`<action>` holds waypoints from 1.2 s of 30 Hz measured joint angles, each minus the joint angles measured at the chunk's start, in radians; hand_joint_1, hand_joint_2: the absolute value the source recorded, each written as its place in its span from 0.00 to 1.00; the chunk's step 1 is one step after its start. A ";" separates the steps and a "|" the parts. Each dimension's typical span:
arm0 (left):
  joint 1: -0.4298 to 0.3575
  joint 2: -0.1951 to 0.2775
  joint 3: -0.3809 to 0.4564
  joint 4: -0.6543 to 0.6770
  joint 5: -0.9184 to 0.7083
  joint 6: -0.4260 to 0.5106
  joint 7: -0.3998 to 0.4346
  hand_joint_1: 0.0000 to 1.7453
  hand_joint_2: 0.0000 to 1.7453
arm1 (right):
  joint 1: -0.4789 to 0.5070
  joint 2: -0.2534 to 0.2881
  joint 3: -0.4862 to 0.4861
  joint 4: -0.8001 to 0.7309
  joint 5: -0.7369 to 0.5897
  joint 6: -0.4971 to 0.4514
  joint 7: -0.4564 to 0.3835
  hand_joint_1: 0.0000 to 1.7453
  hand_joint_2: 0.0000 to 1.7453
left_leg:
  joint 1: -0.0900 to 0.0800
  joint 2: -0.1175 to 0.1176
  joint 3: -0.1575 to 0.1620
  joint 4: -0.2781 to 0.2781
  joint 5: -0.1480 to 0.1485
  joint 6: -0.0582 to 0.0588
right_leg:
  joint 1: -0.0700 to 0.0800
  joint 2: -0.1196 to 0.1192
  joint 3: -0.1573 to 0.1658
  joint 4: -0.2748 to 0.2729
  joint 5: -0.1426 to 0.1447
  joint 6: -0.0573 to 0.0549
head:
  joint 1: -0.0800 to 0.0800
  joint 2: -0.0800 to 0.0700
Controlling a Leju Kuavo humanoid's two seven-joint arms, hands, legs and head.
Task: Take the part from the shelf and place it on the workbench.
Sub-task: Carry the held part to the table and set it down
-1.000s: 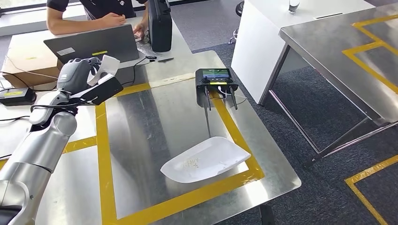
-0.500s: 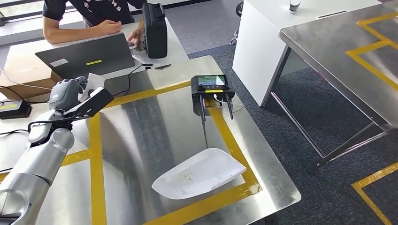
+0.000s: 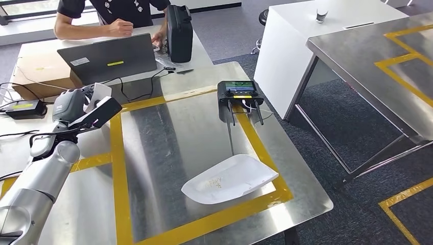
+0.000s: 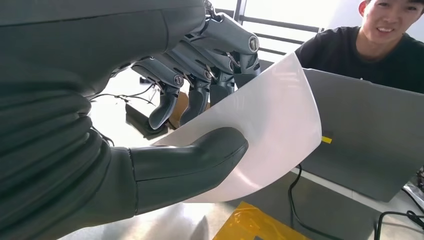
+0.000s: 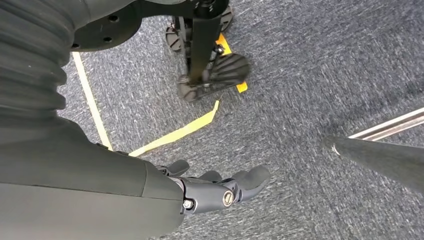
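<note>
A: Where is the white part?

B: The left hand [image 4: 165, 145] has it. In the left wrist view the white part [image 4: 270, 125] sits between the thick thumb and the dark fingers [image 4: 200, 65]. The fingers are bent over its far side and the thumb presses on the near side, so the hand grips it. From the head view the left hand [image 3: 76, 109] is up over the left side of the shiny surface [image 3: 168, 138], near the yellow tape lines [image 3: 118, 168].

A: Is there another white part?

B: Yes. A second white part [image 3: 230, 178] lies flat on the surface, inside the yellow square, close to its front right corner.

A: What about the right hand?

B: The right hand [image 5: 220, 187] hangs down over the grey carpet floor [image 5: 310, 85]. Its fingers are a little bent and spread, and they hold nothing.

A: What else is there?

B: A black controller with a screen [image 3: 239, 94] stands at the far edge of the square. A person [image 3: 115, 15] sits behind a grey laptop [image 3: 110, 58], next to a black case [image 3: 179, 33].
</note>
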 joint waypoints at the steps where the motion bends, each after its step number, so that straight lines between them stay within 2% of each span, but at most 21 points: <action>1: 0.000 0.000 0.000 0.001 0.000 0.000 0.000 0.82 1.00 | 0.000 0.000 0.000 0.000 0.000 0.000 0.000 0.00 1.00 | -0.001 0.001 -0.007 0.000 0.005 0.001 | 0.000 0.000 -0.022 0.064 -0.032 0.001 | 0.000 0.000; 2: 0.000 0.000 0.000 0.003 0.000 0.000 -0.001 0.82 1.00 | 0.000 0.000 0.000 0.000 0.000 0.000 0.000 0.00 1.00 | -0.003 0.001 -0.015 0.001 0.011 0.001 | 0.001 0.000 -0.030 0.103 -0.047 0.000 | 0.001 0.000; 3: 0.000 0.000 0.000 0.004 0.000 0.000 -0.002 0.82 1.00 | 0.000 0.000 0.000 0.000 0.000 0.000 0.000 0.00 1.00 | -0.004 0.002 -0.022 0.001 0.017 0.001 | 0.001 0.000 -0.019 0.102 -0.042 -0.002 | 0.001 0.000; 4: 0.000 0.000 0.001 0.005 0.000 0.000 -0.004 0.82 1.00 | 0.000 0.000 0.000 0.000 0.000 -0.001 0.000 0.00 1.00 | -0.005 0.002 -0.029 0.001 0.023 0.000 | 0.003 0.000 0.012 0.061 -0.022 -0.007 | 0.001 0.000; 6: -0.001 -0.001 0.002 0.005 0.000 0.001 -0.009 0.82 1.00 | -0.001 0.000 0.000 0.000 0.000 -0.002 0.000 0.00 1.00 | -0.007 0.002 -0.038 0.000 0.035 -0.006 | 0.010 -0.001 0.110 -0.088 0.020 -0.023 | 0.004 0.000; 7: -0.002 -0.002 0.004 0.005 0.000 0.001 -0.011 0.82 1.00 | -0.002 -0.001 0.000 0.000 0.000 -0.003 0.000 0.00 1.00 | -0.006 0.003 -0.040 -0.002 0.041 -0.010 | 0.015 -0.002 0.145 -0.145 0.035 -0.029 | 0.006 0.000; 8: -0.003 -0.004 0.004 0.006 0.000 0.001 -0.013 0.82 1.00 | -0.002 -0.001 0.000 0.000 -0.001 -0.004 -0.001 0.00 1.00 | -0.005 0.003 -0.042 -0.004 0.048 -0.016 | 0.020 -0.002 0.165 -0.182 0.041 -0.035 | 0.009 0.000; 11: -0.005 -0.010 0.006 0.010 0.003 -0.002 -0.026 0.82 1.00 | -0.003 -0.001 0.000 0.000 -0.003 -0.007 -0.003 0.00 1.00 | -0.003 0.004 -0.044 -0.017 0.063 -0.034 | 0.025 -0.003 0.159 -0.203 0.056 -0.049 | 0.017 0.000; 13: -0.009 -0.010 0.007 0.013 0.015 -0.017 -0.056 0.82 1.00 | -0.002 -0.001 -0.002 0.000 -0.004 -0.009 -0.005 0.00 1.00 | -0.007 0.004 -0.046 -0.033 0.061 -0.028 | 0.021 -0.002 0.154 -0.216 0.066 -0.045 | 0.021 0.000; 14: -0.012 -0.010 0.009 0.014 0.024 -0.025 -0.075 0.82 1.00 | -0.001 -0.001 -0.004 0.000 -0.004 -0.009 -0.005 0.00 1.00 | -0.007 0.004 -0.048 -0.041 0.067 -0.024 | 0.021 -0.001 0.149 -0.220 0.072 -0.042 | 0.030 0.000; 15: -0.015 -0.010 0.011 0.015 0.033 -0.030 -0.091 0.61 1.00 | 0.000 -0.001 -0.006 0.000 -0.005 -0.010 -0.004 0.00 0.75 | -0.008 0.004 -0.049 -0.050 0.076 -0.024 | 0.022 0.001 0.143 -0.220 0.076 -0.042 | 0.042 0.000; 16: -0.017 -0.011 0.015 0.016 0.039 -0.030 -0.101 0.41 1.00 | 0.000 -0.001 -0.008 0.000 -0.006 -0.011 -0.002 0.00 0.50 | -0.006 0.003 -0.052 -0.055 0.090 -0.029 | 0.024 0.002 0.137 -0.220 0.082 -0.048 | 0.055 0.000; 17: -0.018 -0.012 0.018 0.016 0.043 -0.026 -0.104 0.21 1.00 | 0.001 -0.001 -0.011 0.000 -0.006 -0.012 0.001 0.00 0.25 | -0.005 0.004 -0.056 -0.057 0.101 -0.035 | 0.025 0.003 0.131 -0.219 0.086 -0.050 | 0.066 0.000; 18: -0.019 -0.014 0.021 0.017 0.043 -0.019 -0.102 0.00 1.00 | 0.001 -0.001 -0.013 0.000 -0.006 -0.014 0.005 0.00 0.00 | -0.004 0.004 -0.059 -0.058 0.105 -0.038 | 0.026 0.004 0.126 -0.219 0.089 -0.051 | 0.071 0.000; 20: -0.020 -0.021 0.027 0.019 0.043 -0.005 -0.093 0.00 0.50 | 0.003 -0.001 -0.017 0.000 -0.006 -0.017 0.010 0.00 0.00 | -0.004 0.004 -0.062 -0.059 0.107 -0.038 | 0.026 0.005 0.122 -0.218 0.091 -0.053 | 0.081 0.000; 22: -0.022 -0.028 0.031 0.021 0.039 0.002 -0.088 0.00 0.00 | 0.004 -0.001 -0.019 0.000 -0.007 -0.020 0.013 0.00 0.00 | -0.003 0.004 -0.065 -0.060 0.108 -0.039 | 0.027 0.004 0.120 -0.220 0.091 -0.053 | 0.104 0.000; 24: -0.023 -0.035 0.033 0.026 0.033 0.001 -0.087 0.00 0.00 | 0.003 -0.001 -0.022 0.000 -0.007 -0.022 0.015 0.00 0.00 | -0.001 0.002 -0.069 -0.060 0.108 -0.039 | 0.029 0.003 0.118 -0.221 0.092 -0.053 | 0.121 0.000; 29: -0.019 -0.053 0.034 0.044 0.021 -0.013 -0.081 0.00 0.00 | 0.004 -0.001 -0.030 0.000 -0.006 -0.023 0.016 0.00 0.00 | -0.002 0.000 -0.078 -0.058 0.106 -0.036 | 0.028 0.002 0.113 -0.225 0.092 -0.052 | 0.124 0.000; 36: -0.001 -0.063 0.034 0.066 0.009 -0.028 -0.066 0.00 0.00 | 0.009 0.000 -0.040 0.000 -0.005 -0.027 0.016 0.00 0.00 | -0.007 0.000 -0.073 -0.056 0.102 -0.031 | 0.024 0.002 0.120 -0.227 0.089 -0.047 | 0.125 0.000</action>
